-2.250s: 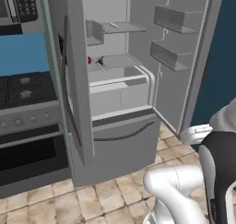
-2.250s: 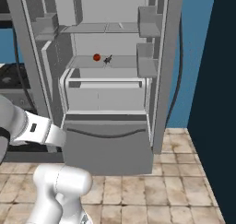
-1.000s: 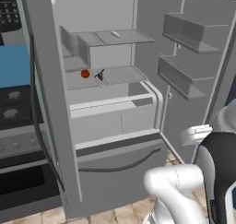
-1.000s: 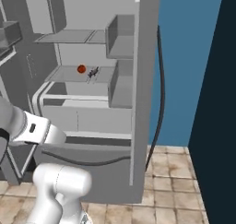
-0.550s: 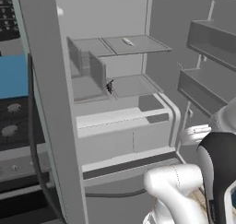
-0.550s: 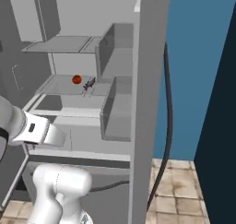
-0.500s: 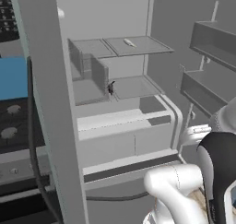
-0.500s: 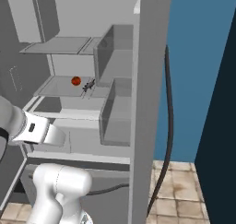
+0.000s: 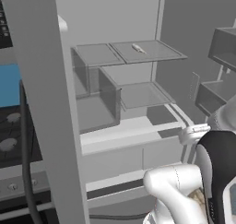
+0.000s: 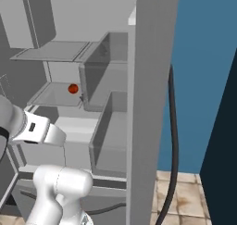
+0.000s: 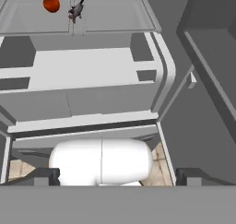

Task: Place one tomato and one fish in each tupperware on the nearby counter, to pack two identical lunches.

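Open grey fridge (image 11: 166, 75): smooth glass shelf (image 11: 115, 15) carries round red tomato (image 11: 51, 2), small dark fish (image 11: 76, 9) just beside. Claw (image 11: 117, 177) released, empty.

Across the sequence the mobile base drives toward the open refrigerator (image 9: 115, 15), so both base views shift and the whole scene enlarges. In the left base view the near door edge (image 9: 50, 103) now crosses the frame as a wide grey column, the stove (image 9: 9, 140) is pushed to the far left margin, and the floor tiles leave the frame. In the right base view the right door edge (image 10: 150, 103) dominates the centre, and the tomato (image 10: 72, 88) on the glass shelf (image 10: 55, 95) sits further left and lower than earlier.
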You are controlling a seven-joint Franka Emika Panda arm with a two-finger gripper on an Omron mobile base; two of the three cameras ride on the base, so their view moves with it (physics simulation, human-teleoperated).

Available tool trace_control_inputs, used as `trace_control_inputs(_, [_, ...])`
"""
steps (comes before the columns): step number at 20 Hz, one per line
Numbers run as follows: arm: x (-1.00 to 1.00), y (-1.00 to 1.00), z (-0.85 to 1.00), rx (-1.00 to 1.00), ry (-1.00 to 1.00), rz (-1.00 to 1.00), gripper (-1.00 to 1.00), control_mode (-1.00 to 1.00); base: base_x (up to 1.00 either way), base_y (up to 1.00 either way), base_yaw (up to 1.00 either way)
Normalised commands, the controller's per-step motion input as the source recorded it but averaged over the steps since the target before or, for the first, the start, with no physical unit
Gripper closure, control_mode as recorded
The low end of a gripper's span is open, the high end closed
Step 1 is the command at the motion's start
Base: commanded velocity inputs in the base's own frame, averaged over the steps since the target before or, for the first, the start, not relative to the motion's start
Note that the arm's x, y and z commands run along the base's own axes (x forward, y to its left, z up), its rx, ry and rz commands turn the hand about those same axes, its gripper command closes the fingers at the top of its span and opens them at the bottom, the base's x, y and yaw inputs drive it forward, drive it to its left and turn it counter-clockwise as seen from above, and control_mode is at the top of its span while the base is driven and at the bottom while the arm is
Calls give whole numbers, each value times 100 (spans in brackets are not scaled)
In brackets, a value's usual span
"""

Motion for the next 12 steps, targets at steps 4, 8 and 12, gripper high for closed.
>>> trace_control_inputs(4, [0,0,0,0,0,0,-100,100,92,0,3])
trace_control_inputs(8, [0,0,0,0,0,0,-100,100,89,0,1])
trace_control_inputs(12, [55,7,0,0,5,0,-100,-100,19,0,0])
